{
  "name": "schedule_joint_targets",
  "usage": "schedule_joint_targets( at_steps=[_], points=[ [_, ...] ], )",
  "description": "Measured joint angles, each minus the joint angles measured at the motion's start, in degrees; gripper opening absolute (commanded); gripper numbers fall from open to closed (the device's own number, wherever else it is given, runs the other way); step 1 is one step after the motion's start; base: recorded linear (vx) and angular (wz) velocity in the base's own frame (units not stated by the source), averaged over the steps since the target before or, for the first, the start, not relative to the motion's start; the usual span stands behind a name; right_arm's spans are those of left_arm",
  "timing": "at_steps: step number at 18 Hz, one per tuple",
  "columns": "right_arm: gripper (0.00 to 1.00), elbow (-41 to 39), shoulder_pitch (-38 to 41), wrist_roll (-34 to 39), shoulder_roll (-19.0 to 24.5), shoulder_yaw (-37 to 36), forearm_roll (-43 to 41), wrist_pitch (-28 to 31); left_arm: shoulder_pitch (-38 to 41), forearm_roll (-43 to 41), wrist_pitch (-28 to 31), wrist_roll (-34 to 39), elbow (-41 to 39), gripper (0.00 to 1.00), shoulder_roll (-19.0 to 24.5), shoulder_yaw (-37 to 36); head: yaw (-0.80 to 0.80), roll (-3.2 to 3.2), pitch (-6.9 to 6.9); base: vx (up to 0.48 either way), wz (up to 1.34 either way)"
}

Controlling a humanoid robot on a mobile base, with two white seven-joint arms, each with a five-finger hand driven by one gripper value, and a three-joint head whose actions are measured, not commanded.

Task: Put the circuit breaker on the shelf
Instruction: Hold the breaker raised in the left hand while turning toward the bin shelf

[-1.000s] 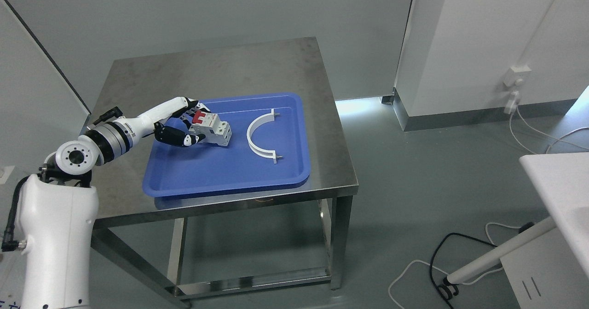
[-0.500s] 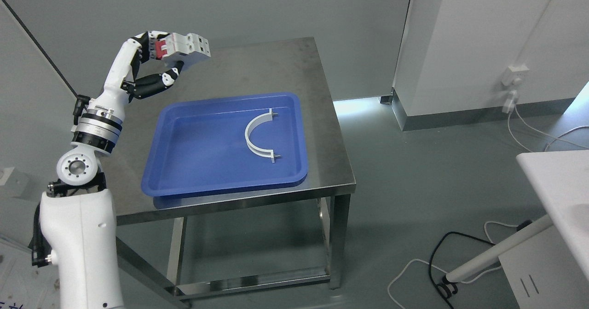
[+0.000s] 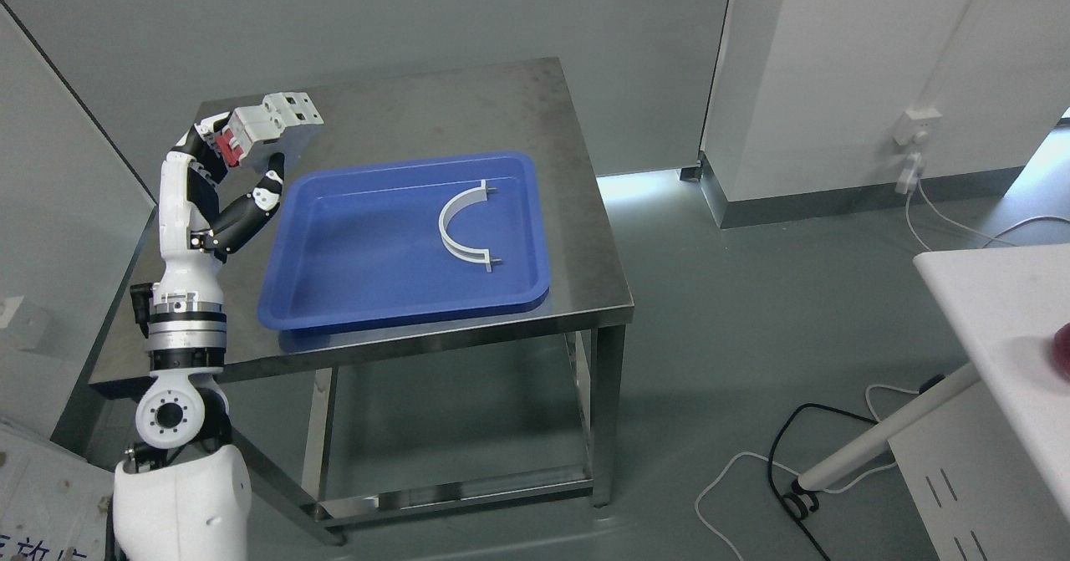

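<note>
The left arm rises from the lower left corner of the head view, its forearm standing almost upright beside the steel table's [image 3: 401,118] left edge. At its top the left hand [image 3: 224,168] is bent toward the table, fingers [image 3: 251,206] curled around the circuit breaker [image 3: 269,124], which it holds lifted in the air above the table's far left corner, clear of the surface, red switch [image 3: 230,150] facing the palm. No lettering on the breaker can be read. Nearer the middle of the table lies a blue tray [image 3: 351,310], and a white curved bracket [image 3: 462,226] rests in its right half. A white wall socket [image 3: 915,116] sits on the far wall, right.
</note>
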Motion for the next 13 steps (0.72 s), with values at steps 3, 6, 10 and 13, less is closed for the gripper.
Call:
schedule_joint_targets(
  at_steps=[3, 6, 10, 13],
  points=[
    [1.0, 0.0, 0.0, 0.08, 0.0, 0.0, 0.0, 0.0, 3.19, 1.69, -0.78, -0.7, -4.16, 0.03, -0.95, -0.27, 0.0, 0.0, 0.0, -0.168, 0.05],
    [1.0, 0.0, 0.0, 0.14, 0.0, 0.0, 0.0, 0.0, 5.34, 2.51, -1.02, -0.98, -6.96, 0.03, -1.59, -0.51, 0.0, 0.0, 0.0, -0.211, 0.05],
    [1.0, 0.0, 0.0, 0.21, 0.0, 0.0, 0.0, 0.0, 7.52, 3.11, -1.85, -1.06, -9.66, 0.03, -2.23, -1.01, 0.0, 0.0, 0.0, -0.259, -0.02],
    [1.0, 0.01, 0.02, 0.22, 0.0, 0.0, 0.0, 0.0, 8.76, 3.34, -2.01, -1.11, -11.23, 0.04, -2.59, -1.34, 0.0, 0.0, 0.0, -0.278, -0.18]
  ],
)
